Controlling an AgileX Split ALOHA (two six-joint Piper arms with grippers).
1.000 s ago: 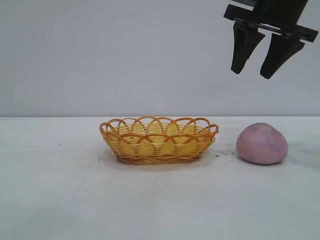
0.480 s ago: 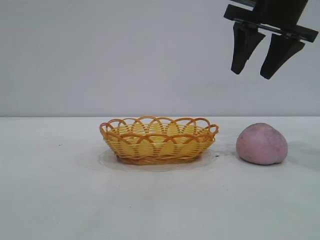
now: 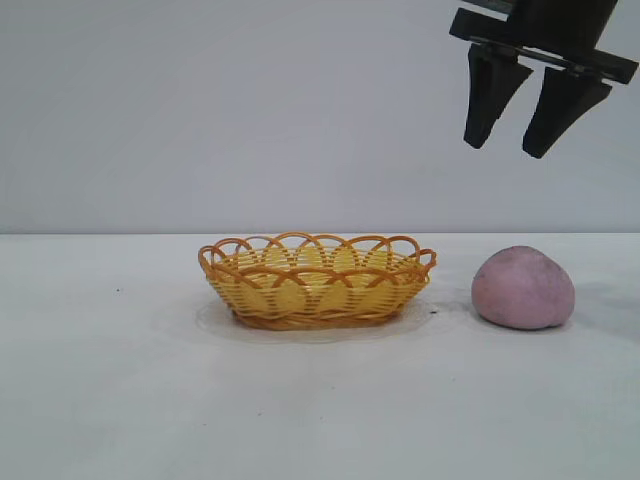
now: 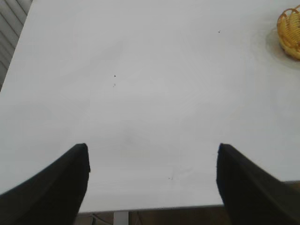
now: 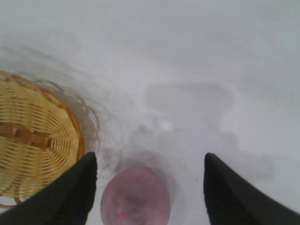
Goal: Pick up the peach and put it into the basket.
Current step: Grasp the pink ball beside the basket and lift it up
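The pinkish-mauve peach lies on the white table to the right of the yellow-orange wicker basket, apart from it. My right gripper hangs open and empty high above the peach. In the right wrist view the peach sits far below, between the open fingers, with the basket beside it. My left gripper is open and empty over bare table near the table's edge; the basket's rim shows far off. The left gripper is out of the exterior view.
The white table stretches bare to the left of and in front of the basket. A plain grey wall stands behind. In the left wrist view the table's edge lies below the gripper.
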